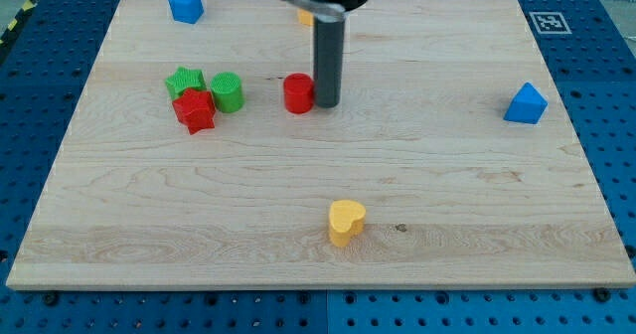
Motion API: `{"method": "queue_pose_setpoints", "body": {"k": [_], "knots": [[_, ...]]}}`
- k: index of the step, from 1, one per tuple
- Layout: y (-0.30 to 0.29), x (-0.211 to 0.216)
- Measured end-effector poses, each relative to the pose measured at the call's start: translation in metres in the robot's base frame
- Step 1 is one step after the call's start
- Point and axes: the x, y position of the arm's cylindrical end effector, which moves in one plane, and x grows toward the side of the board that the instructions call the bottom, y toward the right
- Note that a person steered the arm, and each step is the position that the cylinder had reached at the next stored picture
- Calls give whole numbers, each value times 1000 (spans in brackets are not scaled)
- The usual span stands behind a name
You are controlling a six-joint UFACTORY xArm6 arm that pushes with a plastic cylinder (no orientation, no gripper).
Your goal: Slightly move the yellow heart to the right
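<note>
The yellow heart [346, 221] lies near the view's bottom, about the middle of the wooden board [447, 175]. My tip [327, 104] stands well above it toward the view's top, right beside the right side of a red cylinder [298, 92]. The rod rises straight up from the tip to the top edge of the view. The tip is far from the yellow heart.
A green star [185, 82], a red star [195, 110] and a green cylinder [228, 91] cluster at the left. A blue block [186, 4] sits top left, another blue block [525, 104] at the right. A yellow block [305, 17] is partly hidden behind the rod.
</note>
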Motion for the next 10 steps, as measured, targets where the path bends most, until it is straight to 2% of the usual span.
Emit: {"method": "queue_pose_setpoints", "body": {"k": [2, 3, 4, 5, 7, 8, 9, 10], "knots": [[-60, 22], [-42, 32], [31, 60], [42, 94], [-29, 141], [-8, 179], [33, 191], [37, 191]]}}
